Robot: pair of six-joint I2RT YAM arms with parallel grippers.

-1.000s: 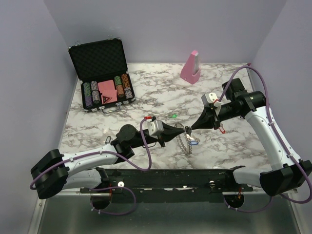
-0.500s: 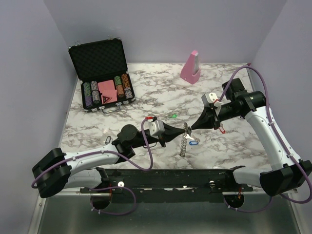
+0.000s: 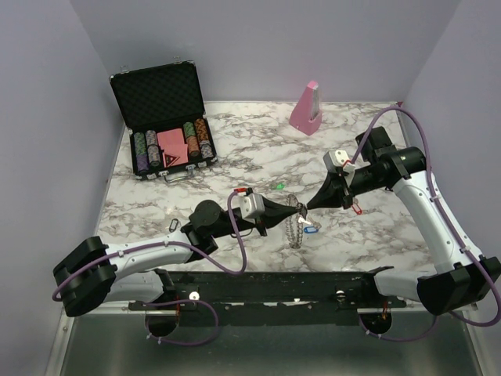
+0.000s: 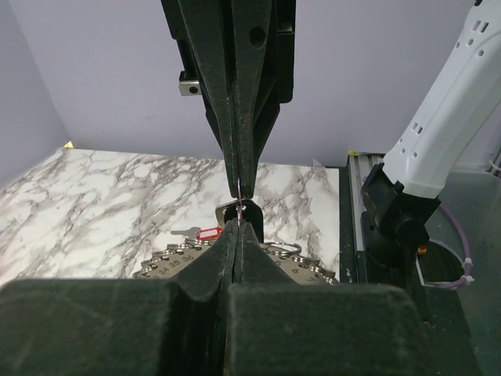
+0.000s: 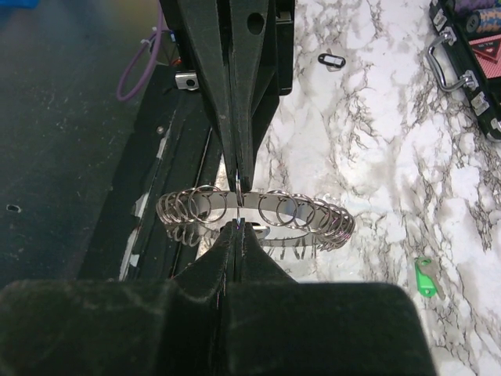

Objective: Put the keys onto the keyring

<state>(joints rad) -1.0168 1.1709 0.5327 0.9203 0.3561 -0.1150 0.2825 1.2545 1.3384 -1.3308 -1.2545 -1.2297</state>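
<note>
**Top view.** The left gripper [image 3: 295, 209] and right gripper [image 3: 310, 207] meet nose to nose over the middle of the table [image 3: 235, 149], along a line running left to right. Both are clenched. The ring [image 3: 294, 227] hangs from the point where they meet, extending toward the near edge. It is seen almost edge-on, with its long axis running near to far, across the line of the grippers. The blue key [image 3: 311, 228] lies on the table, below and to the right of the ring. Three other keys lie loose:
- The red key [image 3: 356, 207] is just beside the right arm.
- The green key [image 3: 279, 186] is a little beyond the tips.
- The black key [image 3: 174, 225] is well apart to the left, nearer the left arm.

**Left wrist view.** The left gripper's closed tip pinches one small loop on the ring's rim. The right gripper's tip, straight ahead, holds a dark-headed key at the same loop. The ring's toothed rim spreads below, to either side. The red key lies on the marble beyond it.

**Right wrist view.** The ring shows as a broad band lying across the view (loops crowded at both ends), clear of the table. The left gripper's tip closes on one loop at its middle. The right gripper pinches a key, not that wire. The next move likely turns on this loop, since the right gripper holds a key.
</note>
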